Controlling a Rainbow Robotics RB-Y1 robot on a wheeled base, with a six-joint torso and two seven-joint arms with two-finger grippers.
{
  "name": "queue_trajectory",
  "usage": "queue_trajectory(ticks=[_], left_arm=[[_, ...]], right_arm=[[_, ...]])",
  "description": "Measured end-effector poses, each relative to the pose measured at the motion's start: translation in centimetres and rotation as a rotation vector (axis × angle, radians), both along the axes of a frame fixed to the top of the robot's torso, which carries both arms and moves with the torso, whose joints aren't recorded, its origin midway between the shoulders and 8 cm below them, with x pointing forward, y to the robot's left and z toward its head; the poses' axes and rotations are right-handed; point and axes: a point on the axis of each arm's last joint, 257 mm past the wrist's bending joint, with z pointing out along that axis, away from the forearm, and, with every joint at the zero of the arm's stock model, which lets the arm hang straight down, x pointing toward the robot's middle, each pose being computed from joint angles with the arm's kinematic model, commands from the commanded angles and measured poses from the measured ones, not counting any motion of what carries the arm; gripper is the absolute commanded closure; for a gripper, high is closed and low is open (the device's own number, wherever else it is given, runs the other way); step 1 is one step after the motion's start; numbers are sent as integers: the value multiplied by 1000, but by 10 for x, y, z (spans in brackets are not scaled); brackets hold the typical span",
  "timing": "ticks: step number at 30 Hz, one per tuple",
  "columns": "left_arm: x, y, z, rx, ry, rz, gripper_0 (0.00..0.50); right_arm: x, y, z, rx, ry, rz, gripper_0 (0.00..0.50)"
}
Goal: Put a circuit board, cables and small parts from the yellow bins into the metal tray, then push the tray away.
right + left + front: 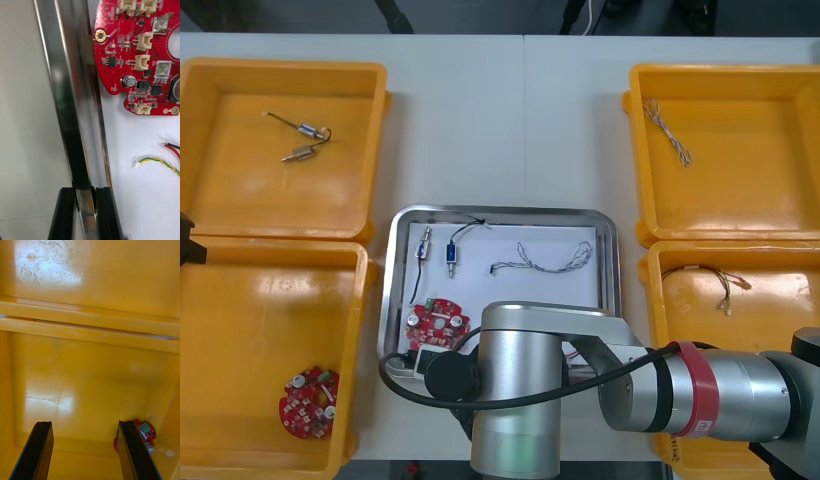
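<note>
The metal tray [605,225] lies between the yellow bins, white inside. It holds a red circuit board [438,322], two small metal parts [423,247], a black cable [470,225] and a twisted blue and white cable [545,258]. My right arm crosses the tray's near edge. In the right wrist view my right gripper [86,213] is shut on the tray's shiny rim [63,93], next to the circuit board [138,56] and a red and yellow cable [157,160]. My left gripper [87,452] hangs open above the near left bin, holding nothing.
The far left bin [210,200] holds small metal parts [300,140]. A second circuit board [308,403] lies in the near left bin. The far right bin contains a twisted cable [668,130], the near right bin a red and yellow cable [710,280]. Bare table lies beyond the tray.
</note>
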Motion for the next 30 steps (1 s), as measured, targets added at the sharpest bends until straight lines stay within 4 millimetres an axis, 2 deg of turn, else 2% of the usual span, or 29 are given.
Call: queue_trajectory(ticks=[5,15,21,30], left_arm=[[0,0,0,0,0,0,0],[0,0,0,0,0,0,0],[0,0,0,0,0,0,0],[0,0,0,0,0,0,0]], right_arm=[[0,0,1,1,-1,1,446],[2,-2,2,0,-11,0,448],[3,-12,2,-13,-42,22,497],[1,-19,1,-47,-90,85,500]])
